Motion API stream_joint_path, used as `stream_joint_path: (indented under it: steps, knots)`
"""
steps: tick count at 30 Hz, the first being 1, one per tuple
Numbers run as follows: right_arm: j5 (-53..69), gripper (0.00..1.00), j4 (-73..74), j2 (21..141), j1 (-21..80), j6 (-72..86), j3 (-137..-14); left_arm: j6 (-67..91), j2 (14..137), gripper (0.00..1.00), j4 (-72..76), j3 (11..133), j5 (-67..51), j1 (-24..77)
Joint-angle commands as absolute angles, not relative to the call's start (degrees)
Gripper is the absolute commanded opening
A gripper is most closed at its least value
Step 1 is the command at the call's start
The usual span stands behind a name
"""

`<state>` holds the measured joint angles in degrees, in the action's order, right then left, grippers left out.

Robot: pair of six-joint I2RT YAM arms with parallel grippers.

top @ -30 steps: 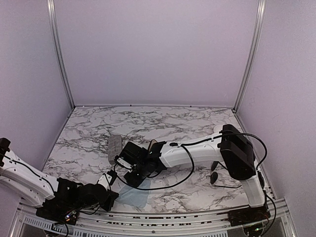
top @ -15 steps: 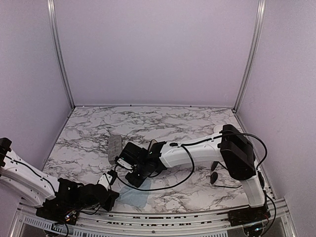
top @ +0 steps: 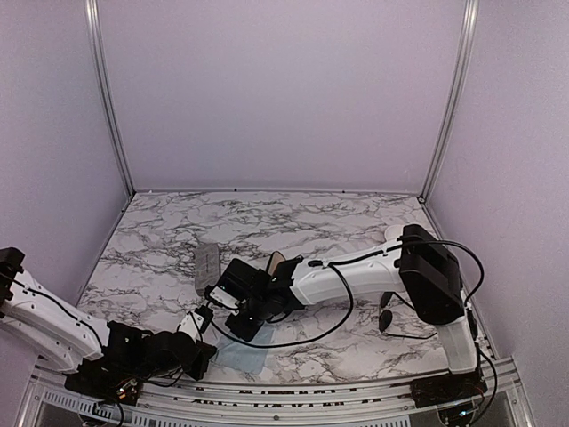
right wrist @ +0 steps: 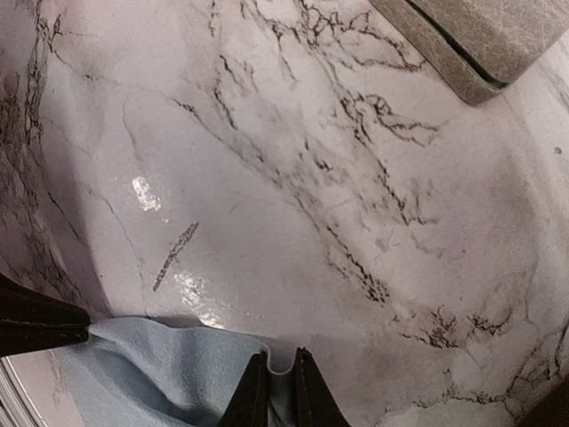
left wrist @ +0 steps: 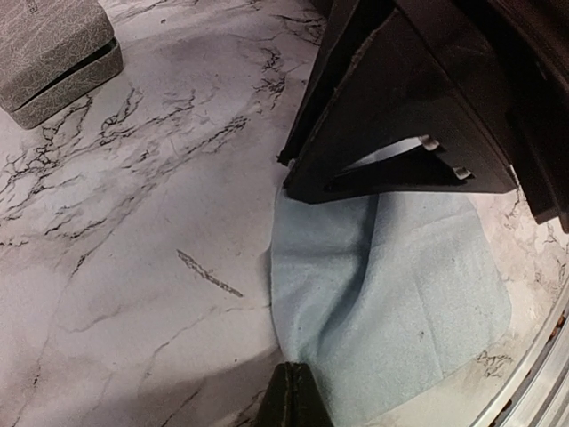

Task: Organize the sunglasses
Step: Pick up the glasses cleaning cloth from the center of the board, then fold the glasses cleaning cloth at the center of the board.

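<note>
I find the right gripper [right wrist: 280, 363] nipped nearly closed on the far edge of the blue cloth [right wrist: 169, 369] at 6 o'clock, seemingly to spread it, the left gripper [left wrist: 290, 396] closed at its near edge with its hold undeterminable, and sunglasses [top: 387, 318] lying apart at 4 o'clock.

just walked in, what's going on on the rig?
The right gripper, stretched across the table, pinches a fold of the blue cloth near the front edge. The left gripper sits shut at the cloth's edge. One pair of sunglasses lies untouched on the right; the grey case sits closed nearby.
</note>
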<state>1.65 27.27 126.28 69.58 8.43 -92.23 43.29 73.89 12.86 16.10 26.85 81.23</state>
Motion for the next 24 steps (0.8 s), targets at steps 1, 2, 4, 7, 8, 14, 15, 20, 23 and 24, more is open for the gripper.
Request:
stream_joint_path:
  steps: [1, 2, 4, 7, 8, 14, 15, 20, 23, 24]
  knots:
    - [0.97, 0.08, 28.76, 127.39, 70.55, 9.12, -89.52, 43.11, 75.14, 0.0, 10.59, 16.42, 26.28, 81.64]
    - [0.24, 0.05, 28.56, 127.32, 70.55, 9.13, -89.75, 43.01, 75.15, 0.0, 10.63, 16.5, 26.24, 81.63]
    - [-0.84, 0.0, 29.08, 126.25, 70.05, 8.71, -93.04, 42.35, 74.42, 0.0, 8.68, 18.04, 26.66, 81.63]
    - [-0.39, 0.0, 28.87, 123.52, 69.18, 8.32, -94.33, 41.57, 71.65, 0.0, 2.47, 21.53, 27.91, 81.56]
    - [-0.29, 0.0, 28.65, 122.32, 68.86, 8.34, -94.36, 41.26, 70.38, 0.0, 0.43, 22.59, 28.7, 81.52]
    - [0.0, 0.0, 25.46, 113.53, 66.49, 9.44, -91.1, 36.33, 61.22, 0.0, -8.24, 27.28, 33.19, 80.99]
    - [0.11, 0.0, 24.42, 111.93, 66.13, 9.88, -90.03, 35.14, 59.99, 0.0, -8.69, 27.85, 33.46, 80.68]
    - [1.38, 0.0, 18.05, 104.34, 64.81, 11.28, -83.48, 26.45, 57.47, 0.0, -10.8, 31.91, 34.28, 79.05]
    - [1.61, 0.0, 15.47, 100.82, 64.41, 11.78, -79.76, 21.61, 58.63, 0.0, -13.23, 35.05, 34.67, 77.67]
    - [1.71, 0.0, 14.45, 99.9, 64.42, 11.78, -78.4, 19.91, 59.06, 0.0, -13.69, 35.8, 34.49, 77.4]
